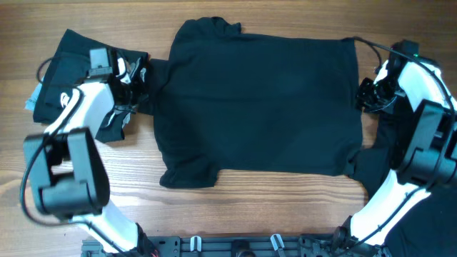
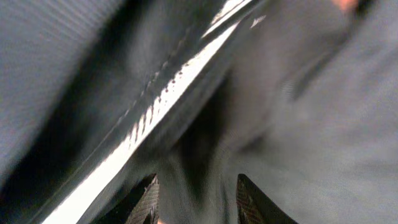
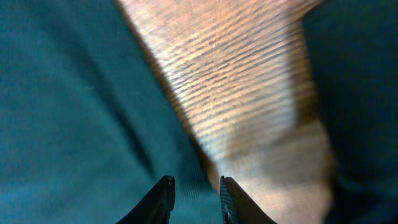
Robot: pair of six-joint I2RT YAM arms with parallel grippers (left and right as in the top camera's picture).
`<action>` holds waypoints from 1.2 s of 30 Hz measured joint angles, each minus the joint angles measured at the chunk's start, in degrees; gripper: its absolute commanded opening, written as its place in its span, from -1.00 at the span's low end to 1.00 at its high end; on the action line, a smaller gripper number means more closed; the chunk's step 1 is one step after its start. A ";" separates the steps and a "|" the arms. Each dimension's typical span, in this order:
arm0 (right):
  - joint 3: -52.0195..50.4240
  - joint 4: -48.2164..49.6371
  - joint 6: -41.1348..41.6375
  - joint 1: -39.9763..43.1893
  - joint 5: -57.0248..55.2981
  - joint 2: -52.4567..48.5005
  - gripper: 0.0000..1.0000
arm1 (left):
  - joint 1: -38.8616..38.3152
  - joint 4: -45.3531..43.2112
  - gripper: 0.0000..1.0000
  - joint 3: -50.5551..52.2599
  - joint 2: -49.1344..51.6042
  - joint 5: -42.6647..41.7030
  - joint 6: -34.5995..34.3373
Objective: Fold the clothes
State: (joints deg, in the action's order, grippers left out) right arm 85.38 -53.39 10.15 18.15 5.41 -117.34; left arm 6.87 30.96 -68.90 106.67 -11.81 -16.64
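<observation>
— Where do we see the shirt (image 1: 257, 100)?
— Spread flat mid-counter (image 1: 250, 207). Our right hand (image 1: 363, 93) is at its 3 o'clock edge, fingers opening.
— And our left hand (image 1: 139, 80)?
— At the 9 o'clock sleeve, amid fabric. Its fingers are opening.

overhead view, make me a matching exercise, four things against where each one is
1. large black fabric shirt
2. bunched black fabric garment
3. left gripper
4. right gripper

a. at the shirt's right edge
b. spread flat in the middle of the wooden table
c. at the table's far left corner
d. at the shirt's left edge

Pairs: 1-b; 2-c; 3-d; 4-a
</observation>
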 measured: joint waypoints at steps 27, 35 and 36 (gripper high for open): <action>-36.39 2.99 13.22 9.77 7.28 20.15 -0.67 | -3.50 27.65 -0.19 0.15 -15.47 -6.80 9.35; -32.87 6.82 18.95 21.46 4.22 20.17 -0.52 | -3.50 32.22 -0.14 0.15 -15.47 -6.73 10.40; -31.91 6.58 18.84 22.86 3.96 20.13 -0.49 | -3.50 32.44 -0.14 0.17 -15.47 -6.73 10.45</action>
State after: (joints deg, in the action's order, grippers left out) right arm 53.47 -46.81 28.99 41.01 9.37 -97.21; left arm 3.38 63.40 -68.73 91.20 -18.55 -6.20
